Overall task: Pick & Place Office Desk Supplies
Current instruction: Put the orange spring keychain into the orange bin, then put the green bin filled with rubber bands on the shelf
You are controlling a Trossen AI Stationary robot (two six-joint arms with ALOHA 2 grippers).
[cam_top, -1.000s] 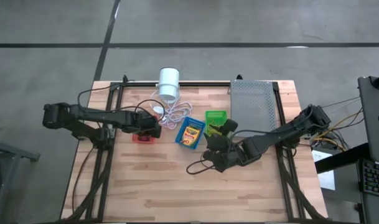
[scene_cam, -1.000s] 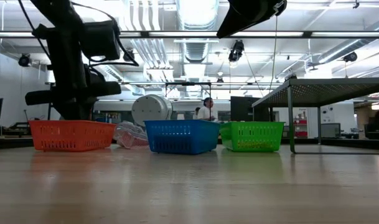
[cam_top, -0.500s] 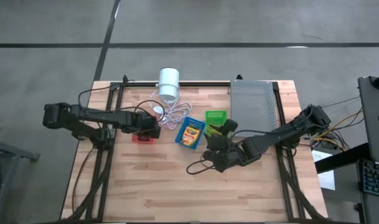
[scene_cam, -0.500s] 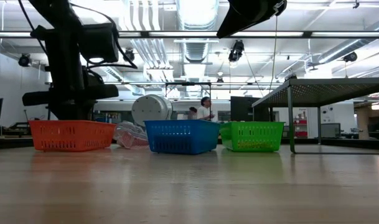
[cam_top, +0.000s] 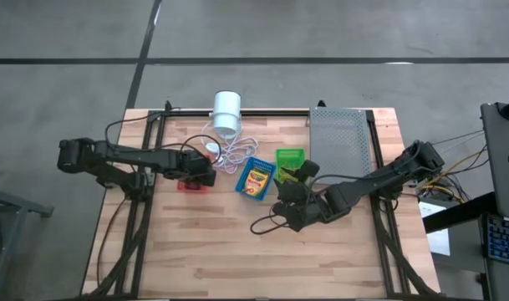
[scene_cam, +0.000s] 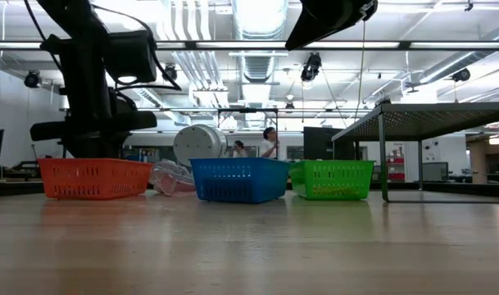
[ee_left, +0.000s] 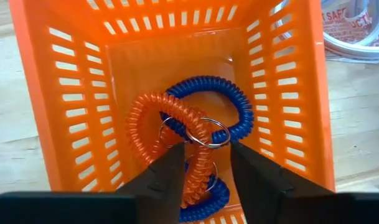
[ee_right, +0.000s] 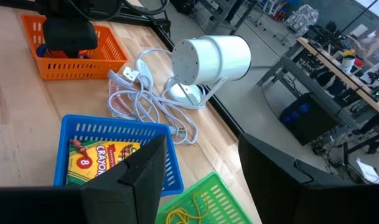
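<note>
Start at the bench's left side: your left gripper (ee_left: 201, 171) hangs directly over the red-orange basket (cam_top: 192, 183), which sits on the left half, nearer the far edge than the near one. Over the last second its fingers have spread apart, and they now stand parted with nothing between them. Below them an orange coil band (ee_left: 157, 127) and a blue coil band (ee_left: 229, 106), joined by metal rings, lie on the basket floor, so you can read that drop as done and that piece as placed. Toward mid-bench, the blue basket (cam_top: 256, 178) holds a crayon box (ee_right: 97, 163), and the green basket (cam_top: 290, 158) just beside it toward the right shows thin yellow bands. Your right gripper (ee_right: 198, 171) waits right of centre, near those two baskets, fingers wide and empty, unmoved over that second. Next you would likely lift the left arm clear of the rim.
</note>
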